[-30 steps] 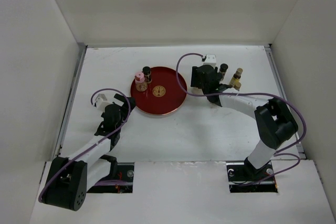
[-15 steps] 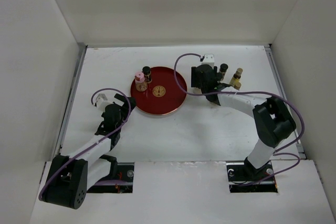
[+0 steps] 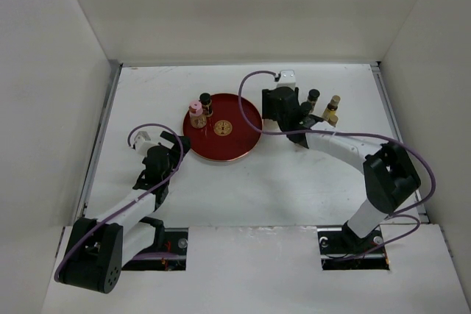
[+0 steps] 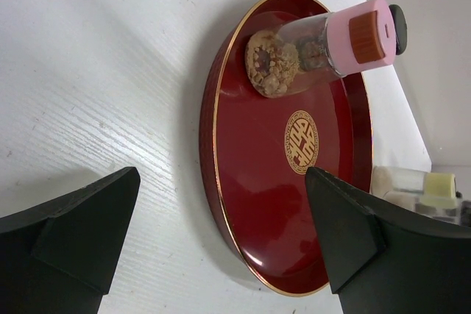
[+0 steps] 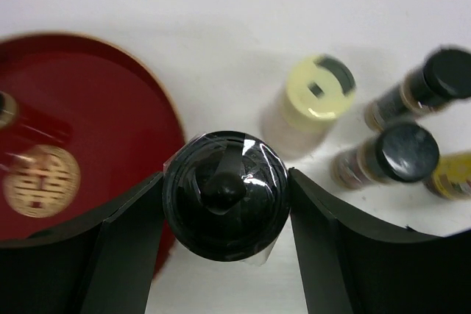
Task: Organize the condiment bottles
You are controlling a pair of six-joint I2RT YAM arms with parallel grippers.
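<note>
Only two are on the round red lacquer tray (image 3: 243, 137) by the far edge's middle: a pink-capped clear jar (image 4: 309, 45) and a small black-capped bottle (image 3: 205, 98). Right gripper (image 5: 224, 182) is clamped snug on a glossy black-capped bottle (image 5: 224, 200) right at the tray's right rim; left gripper (image 4: 221, 182) gapes wide, empty. A cream-capped jar (image 5: 313, 97) and some dark-capped bottles (image 5: 397, 152) wait toward the far right corner, so maybe a quarter done.
</note>
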